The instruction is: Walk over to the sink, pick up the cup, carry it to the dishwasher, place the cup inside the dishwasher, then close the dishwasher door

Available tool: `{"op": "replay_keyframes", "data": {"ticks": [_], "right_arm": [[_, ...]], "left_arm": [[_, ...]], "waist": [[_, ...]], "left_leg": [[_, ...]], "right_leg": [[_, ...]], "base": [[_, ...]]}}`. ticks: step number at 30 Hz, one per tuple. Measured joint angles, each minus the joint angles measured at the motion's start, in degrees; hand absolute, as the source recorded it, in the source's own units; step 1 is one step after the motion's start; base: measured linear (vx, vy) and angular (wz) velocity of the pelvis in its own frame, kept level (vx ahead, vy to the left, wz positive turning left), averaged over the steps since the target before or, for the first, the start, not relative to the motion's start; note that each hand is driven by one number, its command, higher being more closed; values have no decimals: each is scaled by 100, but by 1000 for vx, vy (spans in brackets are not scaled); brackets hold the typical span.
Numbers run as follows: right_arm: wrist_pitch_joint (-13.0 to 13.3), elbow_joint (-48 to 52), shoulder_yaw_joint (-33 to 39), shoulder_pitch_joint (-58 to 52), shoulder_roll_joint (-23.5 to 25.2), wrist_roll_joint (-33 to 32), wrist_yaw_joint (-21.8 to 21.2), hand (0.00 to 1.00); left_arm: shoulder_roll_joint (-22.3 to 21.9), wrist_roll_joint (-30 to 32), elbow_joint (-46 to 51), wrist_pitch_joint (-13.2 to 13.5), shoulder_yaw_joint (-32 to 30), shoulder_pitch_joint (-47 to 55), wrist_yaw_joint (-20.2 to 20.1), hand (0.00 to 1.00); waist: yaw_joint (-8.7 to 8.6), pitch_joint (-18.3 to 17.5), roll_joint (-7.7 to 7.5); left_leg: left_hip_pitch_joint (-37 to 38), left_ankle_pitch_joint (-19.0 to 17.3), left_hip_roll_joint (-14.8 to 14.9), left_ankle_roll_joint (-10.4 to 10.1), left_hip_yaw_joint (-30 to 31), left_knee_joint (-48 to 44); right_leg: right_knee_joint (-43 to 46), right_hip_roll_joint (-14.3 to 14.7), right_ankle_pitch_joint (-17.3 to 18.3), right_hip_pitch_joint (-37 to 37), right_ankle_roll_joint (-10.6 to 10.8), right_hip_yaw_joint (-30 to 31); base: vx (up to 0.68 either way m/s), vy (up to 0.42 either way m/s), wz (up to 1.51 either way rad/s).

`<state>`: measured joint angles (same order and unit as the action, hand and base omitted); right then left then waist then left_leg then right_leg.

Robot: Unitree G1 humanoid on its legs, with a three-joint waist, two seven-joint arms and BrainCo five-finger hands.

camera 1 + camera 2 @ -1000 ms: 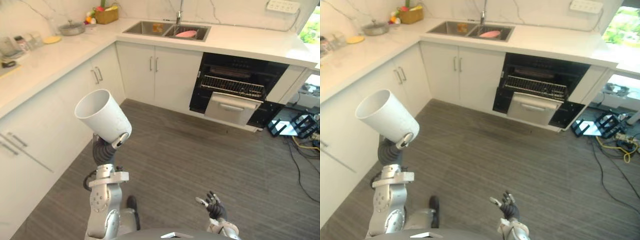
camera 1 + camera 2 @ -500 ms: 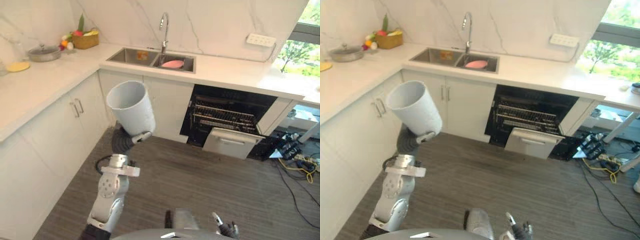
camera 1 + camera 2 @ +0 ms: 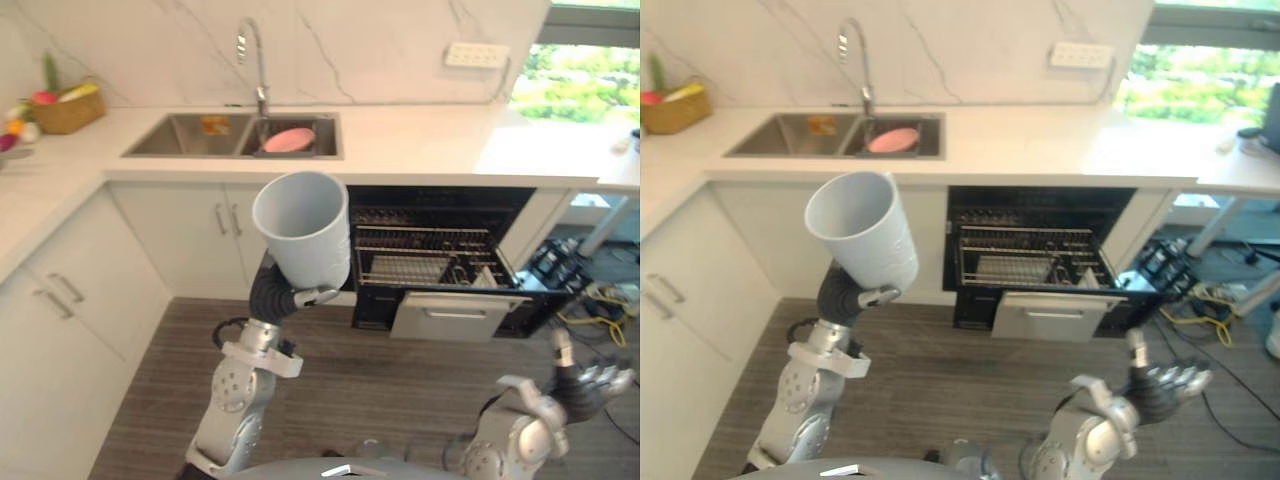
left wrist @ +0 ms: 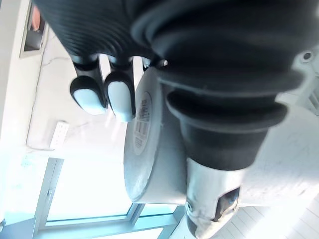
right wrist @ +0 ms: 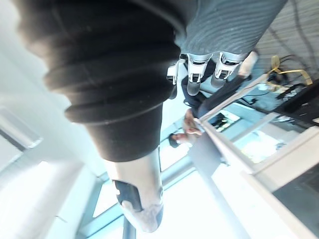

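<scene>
Holding cup (image 3: 302,228) high, my left hand (image 3: 278,293) curled round its base, probably to clear open dishwasher (image 3: 432,252); right hand (image 3: 590,384) spread, empty.

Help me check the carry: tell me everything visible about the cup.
The cup is plain white, plastic-looking, tapering from a wide open mouth to a narrower, labelled base. It looks empty. The left hand grips its lower end, holding it raised and tilted, mouth upward, short of the open dishwasher.

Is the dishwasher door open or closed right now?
Open. On the black dishwasher, the white door hangs forward and the wire rack shows.
</scene>
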<state>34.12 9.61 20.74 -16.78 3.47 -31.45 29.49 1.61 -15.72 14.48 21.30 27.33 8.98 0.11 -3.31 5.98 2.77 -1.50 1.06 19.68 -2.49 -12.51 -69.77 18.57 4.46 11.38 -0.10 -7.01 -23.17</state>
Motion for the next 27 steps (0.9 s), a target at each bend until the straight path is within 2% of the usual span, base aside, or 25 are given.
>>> {"op": "replay_keyframes", "data": {"ticks": [1,2,3,4,5,6,7,8,10,11,12,13,14,15,16,18,20,21,23,25,27], "right_arm": [[8,177,-98,-39,-1,48,3,0],[8,538,-270,-49,-7,75,-4,0],[-1,650,-326,-39,-16,169,-9,0],[-22,818,-482,-16,-79,323,-22,0],[-116,890,-706,75,-162,464,-37,0],[-177,931,-795,124,-194,476,-53,0],[-298,1015,-977,287,-239,477,-123,0],[-484,1018,-1183,541,-243,470,-338,0],[-731,1025,-1387,673,-243,478,-599,0],[-957,1054,-1532,681,-307,483,-784,0],[-1070,1111,-1602,643,-375,484,-846,0],[-1217,1232,-1680,543,-430,502,-999,0],[-1408,1205,-1768,512,-370,495,-1096,0],[-1466,1203,-1782,518,-371,495,-1192,0],[-1572,1203,-1752,595,-395,486,-1403,0],[-1643,1205,-1691,650,-400,487,-1592,0],[-1778,1197,-1598,616,-400,475,-1763,0],[-1854,1193,-1589,567,-408,457,-1848,0],[-1997,1185,-1567,494,-375,369,-2028,0],[-2045,1167,-1573,500,-383,360,-2173,0],[-2042,1028,-1664,586,-406,273,-2369,0]], "left_arm": [[12,26,1,3,-4,100,45,100],[4,29,1,6,-2,223,83,100],[4,29,3,8,8,247,73,100],[0,28,4,12,30,273,64,100],[-10,25,4,23,27,316,47,100],[-10,25,5,23,26,335,44,100],[-6,25,7,24,24,370,41,100],[12,26,8,21,23,402,45,100],[10,33,11,20,28,444,66,100],[9,47,16,19,29,492,76,100],[6,79,18,19,26,521,78,100],[26,116,29,18,26,579,70,100],[152,123,27,5,-30,659,87,100],[209,124,27,5,-32,646,89,100],[286,125,18,4,-29,561,83,100],[338,122,-120,3,-17,427,84,100],[430,114,-341,-22,4,212,72,100],[458,101,-417,-50,6,120,64,100],[466,121,-447,-135,-3,34,69,100],[487,148,-449,-188,-18,15,143,100],[587,333,-429,-211,-124,3,358,100]], "waist": [[40,-8,-64],[147,-4,-97],[198,-13,-88],[271,-25,-68],[272,-34,-55],[274,-45,-51],[295,-53,-56],[328,-52,-117],[368,-51,-149],[432,-73,-112],[452,-103,-65],[487,-179,-3],[425,-314,-222],[378,-347,-317],[324,-352,-474],[220,-371,-526],[129,-374,-551],[100,-380,-568],[75,-279,-623],[88,-80,-640],[132,-47,-567]], "left_leg": [[-228,-253,5,49,-44,13],[-523,-678,33,79,-227,441],[-580,-801,44,67,-298,764],[-604,-974,56,67,-414,1529],[-597,-1105,-19,28,-427,2420],[-571,-1148,-84,27,-374,2808],[-529,-1196,-289,-1,-151,3669],[-491,-1143,-663,-49,347,4750],[-527,-911,-945,-98,817,5417],[-580,-689,-1032,-99,1033,5662],[-607,-560,-1042,-95,1119,5759],[-615,-217,-1051,-644,1270,5784],[-526,-371,-1279,-428,1020,5569],[-571,-443,-1332,-336,934,5463],[-632,-614,-1375,-188,816,5252],[-590,-834,-1393,-121,765,5107],[-437,-979,-1499,-28,757,5117],[-355,-1016,-1584,14,730,5186],[-110,-1027,-1786,173,497,5387],[183,-1073,-1858,317,261,5399],[337,-1119,-1814,393,-60,5411]], "right_leg": [[-172,12,15,182,40,133],[-489,20,-17,467,100,420],[-605,20,-35,561,118,537],[-761,26,-80,707,93,767],[-808,27,-68,812,121,1026],[-819,21,-60,824,134,1147],[-824,-20,-27,808,191,1448],[-822,-145,39,778,305,1891],[-786,-305,152,801,499,2307],[-729,-409,270,835,691,2631],[-712,-439,339,874,800,2781],[-646,-510,514,939,1027,3075],[-550,-804,563,876,1212,3344],[-552,-899,494,823,1288,3417],[-634,-1000,217,798,1404,3545],[-745,-1030,-115,876,1437,3538],[-604,-1115,-256,903,1463,3510],[-333,-1162,-256,780,1463,3506],[1157,-1256,-293,13,1407,3427],[1911,-1492,-446,-251,1403,3084],[1826,-1725,-597,-305,1459,2432]], "base": [[427,-74,-94],[410,-66,-96],[468,-25,-108],[384,18,-95],[397,45,-90],[342,89,-98],[492,214,-131],[475,245,-142],[414,301,-132],[386,332,-126],[402,394,-134],[324,342,-110],[378,422,-96],[300,412,-73],[262,406,-46],[154,319,-31],[109,309,-7],[74,297,-11],[27,210,-36],[-15,160,-49],[-43,167,-81]]}}
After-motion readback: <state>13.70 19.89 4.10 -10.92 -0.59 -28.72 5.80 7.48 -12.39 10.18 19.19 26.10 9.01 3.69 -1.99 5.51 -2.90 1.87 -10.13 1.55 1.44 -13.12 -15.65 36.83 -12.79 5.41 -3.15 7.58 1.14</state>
